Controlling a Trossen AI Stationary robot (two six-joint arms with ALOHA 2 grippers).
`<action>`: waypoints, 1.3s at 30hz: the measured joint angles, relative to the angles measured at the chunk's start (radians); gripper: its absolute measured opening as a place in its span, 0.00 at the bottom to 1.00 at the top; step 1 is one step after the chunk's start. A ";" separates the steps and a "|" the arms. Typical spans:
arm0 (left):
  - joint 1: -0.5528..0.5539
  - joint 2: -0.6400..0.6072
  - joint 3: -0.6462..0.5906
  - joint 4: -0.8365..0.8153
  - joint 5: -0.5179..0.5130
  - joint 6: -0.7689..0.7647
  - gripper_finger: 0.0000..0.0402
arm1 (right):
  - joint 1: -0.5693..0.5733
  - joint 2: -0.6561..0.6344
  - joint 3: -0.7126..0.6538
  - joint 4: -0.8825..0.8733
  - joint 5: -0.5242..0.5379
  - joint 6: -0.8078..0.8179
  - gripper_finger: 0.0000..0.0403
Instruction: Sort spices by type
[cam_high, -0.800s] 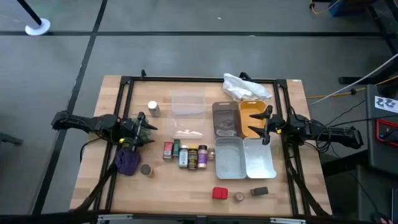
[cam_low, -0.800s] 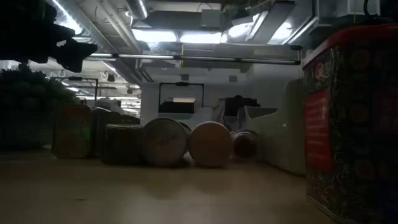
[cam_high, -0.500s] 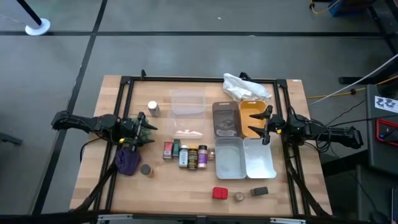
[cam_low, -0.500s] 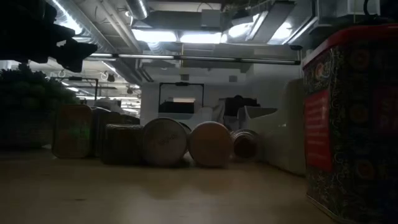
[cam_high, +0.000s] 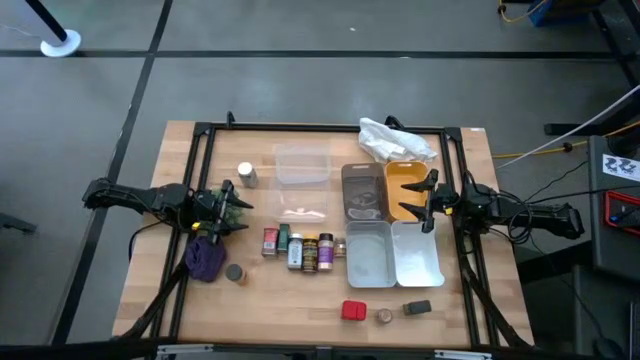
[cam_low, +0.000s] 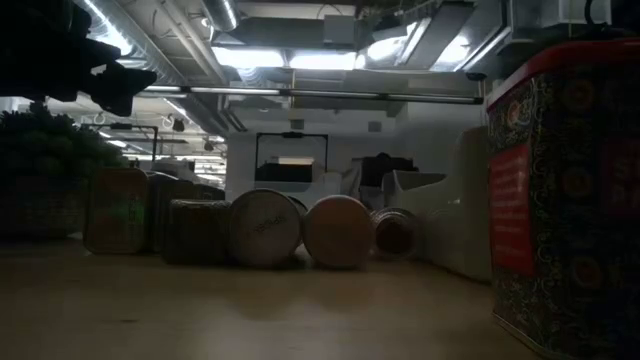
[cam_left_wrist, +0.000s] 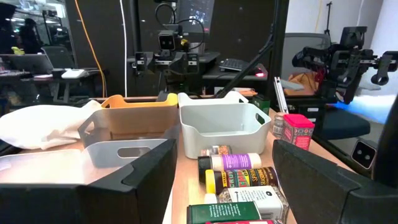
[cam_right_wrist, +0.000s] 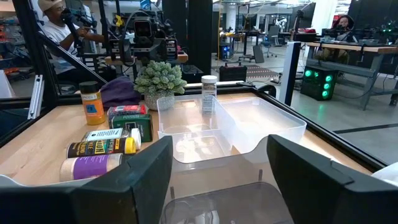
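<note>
A row of labelled jars (cam_high: 300, 248) lies on its sides at the table's middle. A silver-capped jar (cam_high: 246, 176) stands upright at the far left. An upright jar sits beside the purple cloth lump (cam_high: 206, 260). Along the near edge sit a red square tin (cam_high: 352, 311), a small glass jar and a dark rectangular tin (cam_high: 418, 309). My left gripper (cam_high: 232, 210) hovers open left of the row, which its wrist view shows ahead as jars (cam_left_wrist: 239, 180). My right gripper (cam_high: 425, 205) hovers open over the bins at the right, nothing between its fingers.
An orange bin (cam_high: 405, 185), a dark bin (cam_high: 362, 190) and two pale bins (cam_high: 368, 255) (cam_high: 415, 255) stand at the right. Two clear containers (cam_high: 302, 168) (cam_high: 303, 210) sit mid-table. A white plastic bag (cam_high: 395, 140) lies at the far right. A small green plant (cam_right_wrist: 160, 78) stands by my left gripper.
</note>
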 joint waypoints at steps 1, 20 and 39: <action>0.000 0.000 0.000 0.000 0.000 0.000 0.63 | 0.000 0.000 0.000 0.000 0.000 0.000 0.64; 0.000 0.000 0.000 0.000 -0.003 0.091 0.63 | 0.000 0.000 0.000 0.000 0.000 0.000 0.64; -0.001 0.000 0.000 0.104 -0.104 -0.032 0.63 | 0.000 0.000 0.000 0.000 0.000 0.000 0.64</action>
